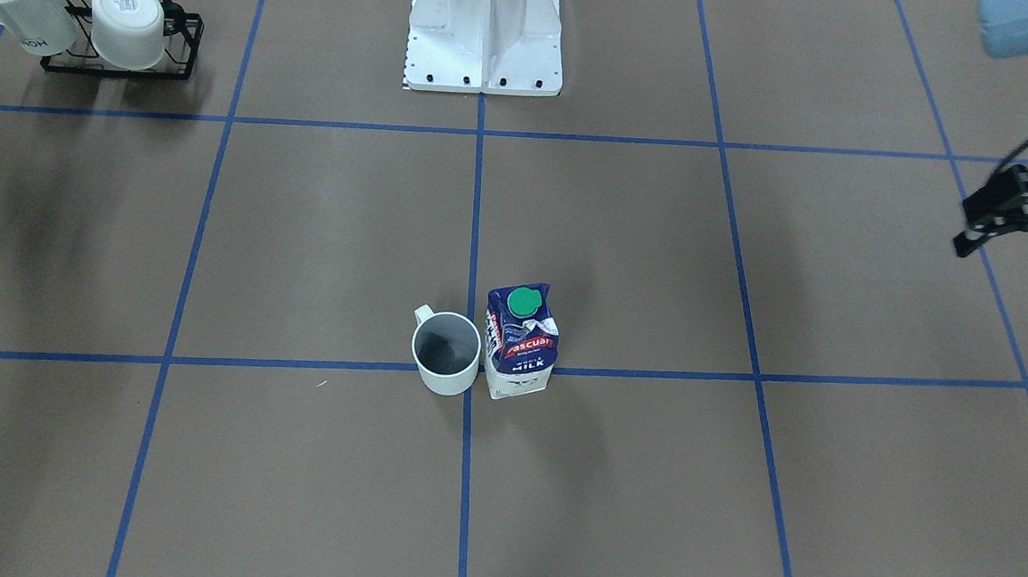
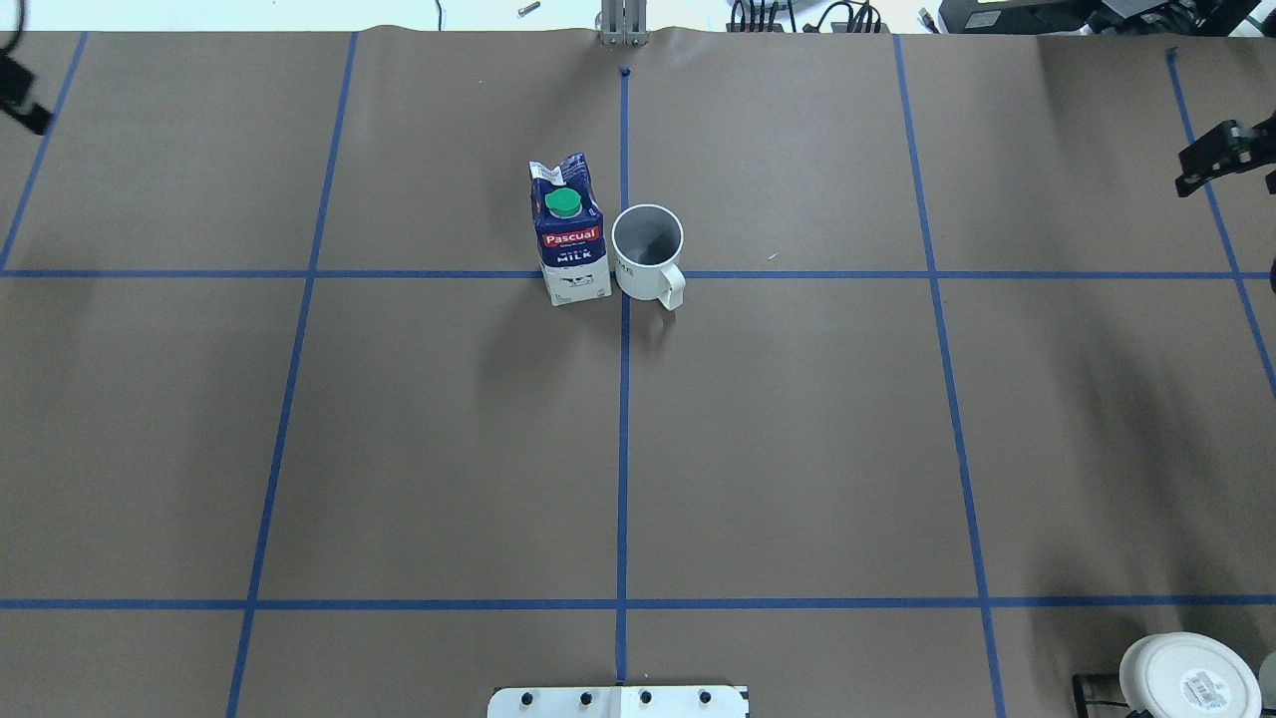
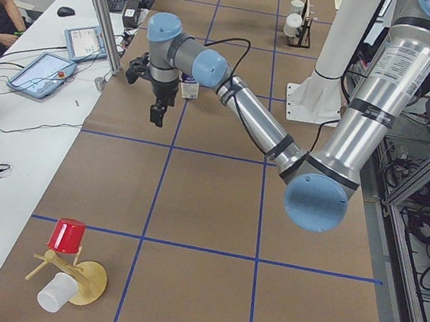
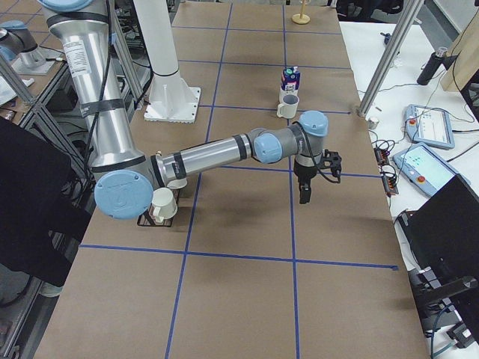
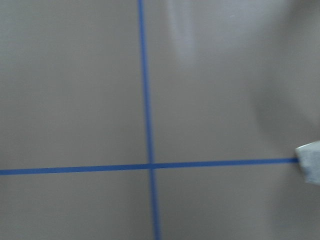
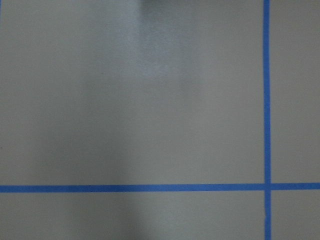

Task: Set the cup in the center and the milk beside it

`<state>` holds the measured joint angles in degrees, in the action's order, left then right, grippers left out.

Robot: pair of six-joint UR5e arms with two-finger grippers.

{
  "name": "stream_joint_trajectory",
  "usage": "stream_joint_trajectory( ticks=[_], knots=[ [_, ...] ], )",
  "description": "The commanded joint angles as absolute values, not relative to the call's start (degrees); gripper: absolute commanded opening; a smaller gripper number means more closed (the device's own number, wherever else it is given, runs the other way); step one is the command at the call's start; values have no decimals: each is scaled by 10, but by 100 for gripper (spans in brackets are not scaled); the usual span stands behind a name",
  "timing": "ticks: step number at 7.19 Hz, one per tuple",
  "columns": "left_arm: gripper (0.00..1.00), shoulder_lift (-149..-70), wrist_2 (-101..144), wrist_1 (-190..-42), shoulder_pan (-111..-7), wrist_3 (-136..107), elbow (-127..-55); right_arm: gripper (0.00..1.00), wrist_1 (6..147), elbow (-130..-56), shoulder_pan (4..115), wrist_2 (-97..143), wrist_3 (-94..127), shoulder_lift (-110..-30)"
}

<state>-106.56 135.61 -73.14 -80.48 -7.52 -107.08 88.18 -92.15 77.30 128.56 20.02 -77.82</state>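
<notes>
The white cup (image 2: 648,249) stands upright on the middle crossing of the blue tape lines (image 2: 624,319) and covers that crossing. Its handle points toward the robot. The milk carton (image 2: 570,231) stands upright right beside it, on the robot's left, with its green cap up. Both also show in the front view, cup (image 1: 446,353) and carton (image 1: 521,341). My left gripper (image 1: 1011,252) is open and empty, high above the table to the left of the carton. My right gripper (image 2: 1224,170) looks open and empty at the far right. Both wrist views show brown surface and tape, and the left one also shows part of something whitish at its right edge.
A black rack (image 1: 123,42) with two white mugs stands near the robot's right side, and one mug's underside shows in the overhead view (image 2: 1186,678). The white robot base (image 1: 485,37) is at the near edge. A mug tree with a red cup (image 3: 70,265) stands at the left end.
</notes>
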Motion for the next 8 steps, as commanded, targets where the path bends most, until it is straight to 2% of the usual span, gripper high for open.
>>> stream_joint_trajectory(
  ticks=[1,2,3,8],
  knots=[
    [98,-978,1369,-808,-904,101,-957,100,883,-891,845,1325,95,-808],
    [98,-955,1364,-845,-908,99,-894,100,882,-891,853,1325,95,-823],
    [98,-921,1328,-859,-910,98,-885,100,881,-892,859,1325,94,-837],
    [98,-908,1318,-865,-912,3,-918,100,883,-897,882,1360,95,-886]
  ],
)
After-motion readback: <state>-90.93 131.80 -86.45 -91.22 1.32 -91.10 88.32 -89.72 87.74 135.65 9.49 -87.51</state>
